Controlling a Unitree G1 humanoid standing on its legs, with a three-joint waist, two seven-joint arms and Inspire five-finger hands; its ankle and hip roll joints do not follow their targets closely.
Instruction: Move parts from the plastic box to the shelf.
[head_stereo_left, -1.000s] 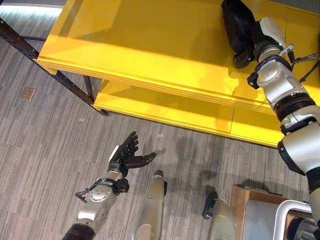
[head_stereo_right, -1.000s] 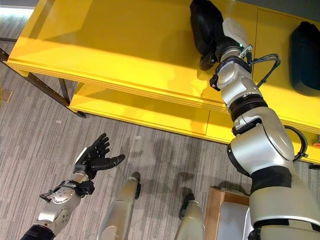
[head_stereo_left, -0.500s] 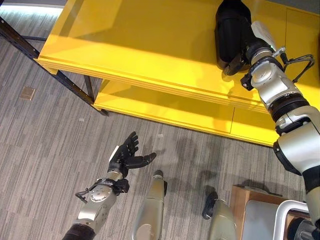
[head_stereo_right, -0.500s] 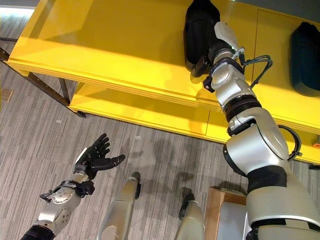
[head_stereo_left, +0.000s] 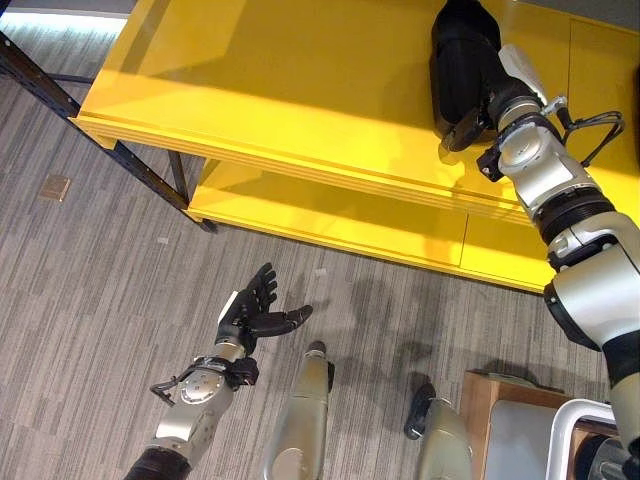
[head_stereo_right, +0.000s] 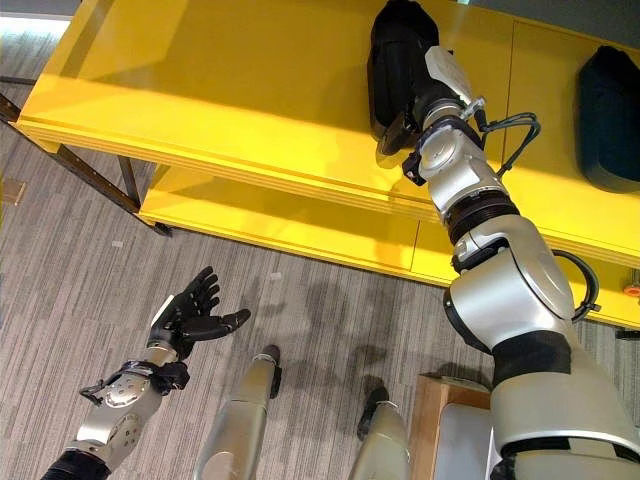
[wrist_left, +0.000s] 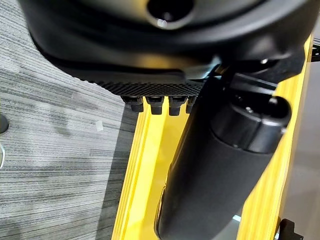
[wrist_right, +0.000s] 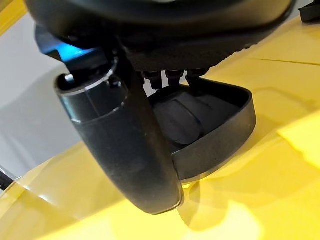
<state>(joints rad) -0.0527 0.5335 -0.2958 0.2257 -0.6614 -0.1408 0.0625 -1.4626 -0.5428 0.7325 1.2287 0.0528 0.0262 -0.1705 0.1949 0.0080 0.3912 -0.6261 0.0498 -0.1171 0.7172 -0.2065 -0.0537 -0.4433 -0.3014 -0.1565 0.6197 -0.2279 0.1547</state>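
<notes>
1. The right hand reaches over the yellow shelf, thumb and fingers opened around a black part that rests on the top board.
2. A second black part lies well apart on the same board, toward the robot's right.
3. The left hand hangs low over the grey carpet, fingers spread and empty.
4. To finish well, the hand should likely draw straight back without dragging the part.
</notes>
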